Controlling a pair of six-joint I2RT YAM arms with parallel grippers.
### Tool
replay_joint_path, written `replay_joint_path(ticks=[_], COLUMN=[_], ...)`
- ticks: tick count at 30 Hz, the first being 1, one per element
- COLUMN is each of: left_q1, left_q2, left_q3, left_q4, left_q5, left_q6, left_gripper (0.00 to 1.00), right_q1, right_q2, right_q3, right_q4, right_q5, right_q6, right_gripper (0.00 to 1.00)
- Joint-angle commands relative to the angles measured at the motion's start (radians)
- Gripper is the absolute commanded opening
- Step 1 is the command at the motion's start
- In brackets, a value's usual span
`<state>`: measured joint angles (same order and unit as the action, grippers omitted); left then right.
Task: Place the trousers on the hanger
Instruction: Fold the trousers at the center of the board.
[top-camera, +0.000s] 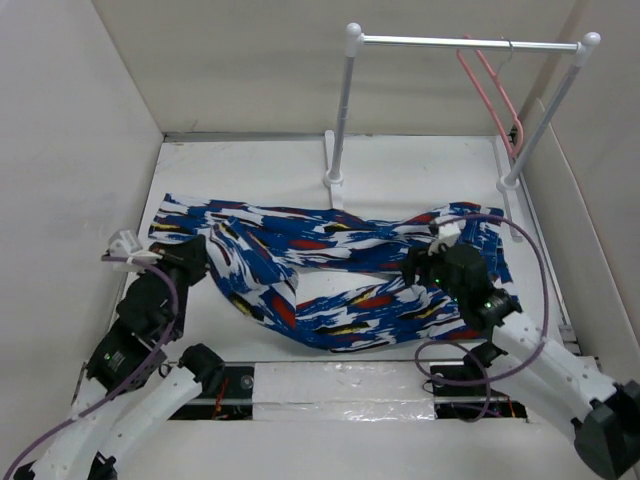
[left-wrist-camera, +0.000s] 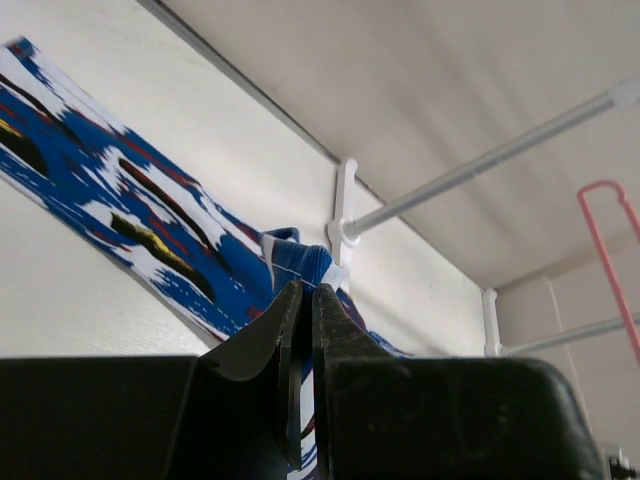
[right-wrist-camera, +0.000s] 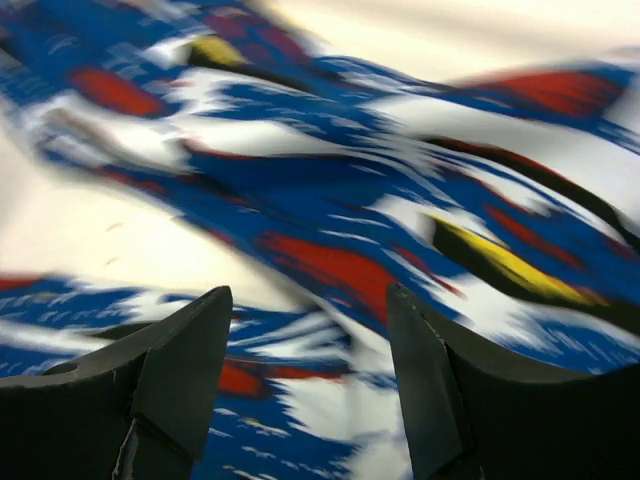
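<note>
top view alone: you get the whole layout here. the trousers (top-camera: 330, 250) lie spread on the worktop (top-camera: 260, 170), the rack (top-camera: 345, 110) stands at the far edge, and the hanger (top-camera: 497, 95) hangs from the rail (top-camera: 440, 42) close to the right post.
left wrist alone: you look low along the cloth towards the rack, with a raised fold of blue fabric right at the fingertips.
right wrist alone: a close, blurred look down on the print's red, yellow, black and white splashes. the top view cannot give you that detail.
trousers axis: the long axis runs left to right across the worktop. one band lies along the far side and another sags towards the arm bases, with bare worktop between them.
hanger: it is hooked on the rail with the pink triangle hanging down, well apart from the trousers.
left end effector (left-wrist-camera: 305, 290): it sits at the left end of the trousers, narrowed to a thin slit and pinching that fold.
right end effector (right-wrist-camera: 310, 295): it is over the right part of the trousers with the fingers spread wide. you cannot tell whether they touch the cloth.
</note>
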<state>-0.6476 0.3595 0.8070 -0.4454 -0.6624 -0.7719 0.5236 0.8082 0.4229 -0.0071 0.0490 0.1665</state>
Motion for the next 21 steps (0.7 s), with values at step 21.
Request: replay_joint_path(ticks=[21], left_q1=[0.009], left_q2=[-0.177], left_q3=[0.314], left_q4=[-0.168], left_q5=[-0.292], left_q6=[0.289], left_gripper=[0.0], right_q1=[-0.634], right_q2=[-0.063], right_q3=[-0.047], right_q4=[-0.191], right_q5=[0.178], right_q6=[0.076], right_gripper=[0.81])
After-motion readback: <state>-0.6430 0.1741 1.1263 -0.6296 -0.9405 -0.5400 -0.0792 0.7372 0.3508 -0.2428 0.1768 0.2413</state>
